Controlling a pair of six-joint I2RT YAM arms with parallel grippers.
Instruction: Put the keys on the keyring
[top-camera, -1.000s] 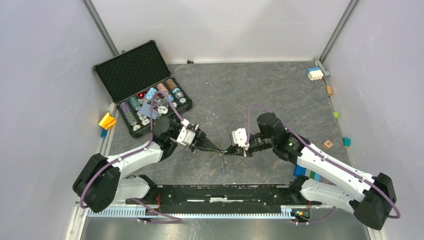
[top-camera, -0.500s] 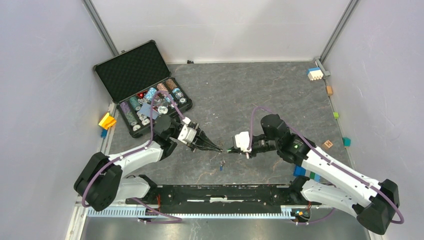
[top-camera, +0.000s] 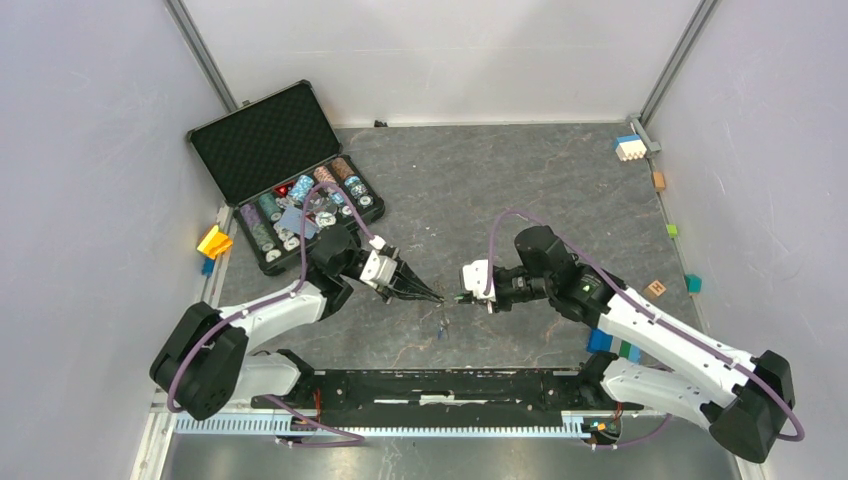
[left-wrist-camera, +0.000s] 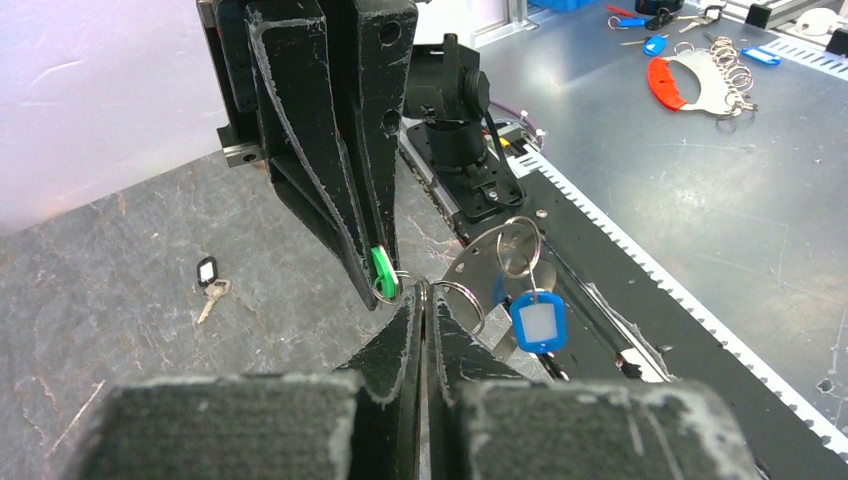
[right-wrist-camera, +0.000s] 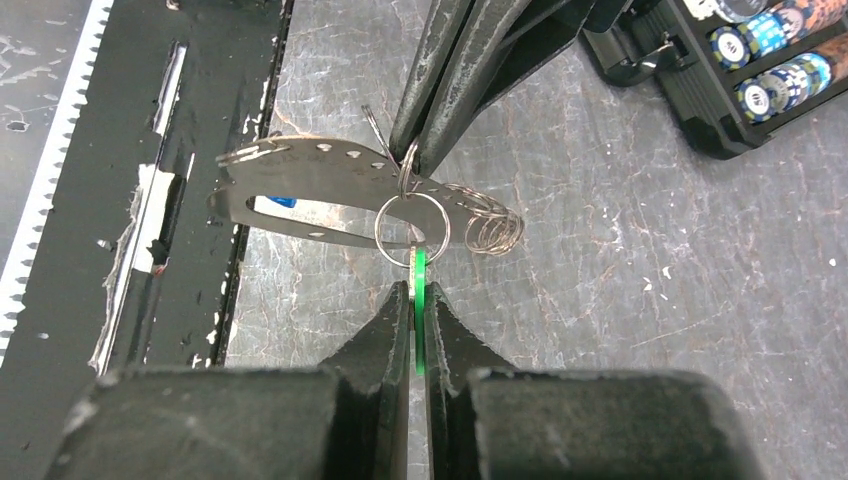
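The keyring (right-wrist-camera: 320, 168), a flat metal oval loop with a short run of small rings (right-wrist-camera: 490, 228), hangs in the air above the table's near part. My left gripper (right-wrist-camera: 410, 158) is shut on one of its small rings, and its tips (left-wrist-camera: 422, 290) meet with no gap. A blue-tagged key (left-wrist-camera: 538, 322) dangles from the loop (left-wrist-camera: 472, 258). My right gripper (right-wrist-camera: 418, 290) is shut on the green tag (right-wrist-camera: 419, 275). That key's split ring (right-wrist-camera: 412, 228) touches the loop just below the left fingertips. A black-tagged key (left-wrist-camera: 207, 272) lies on the table. The two grippers (top-camera: 450, 297) meet tip to tip.
An open black case of poker chips (top-camera: 290, 180) stands at the back left. Toy blocks sit along the right edge (top-camera: 628, 147) and a yellow one (top-camera: 213, 241) on the left. A black rail (top-camera: 440, 385) runs below the hanging loop.
My right gripper has closed further on the green tag. It drew back a little to the right and came in again. My left gripper stays shut on the small ring and has barely moved.
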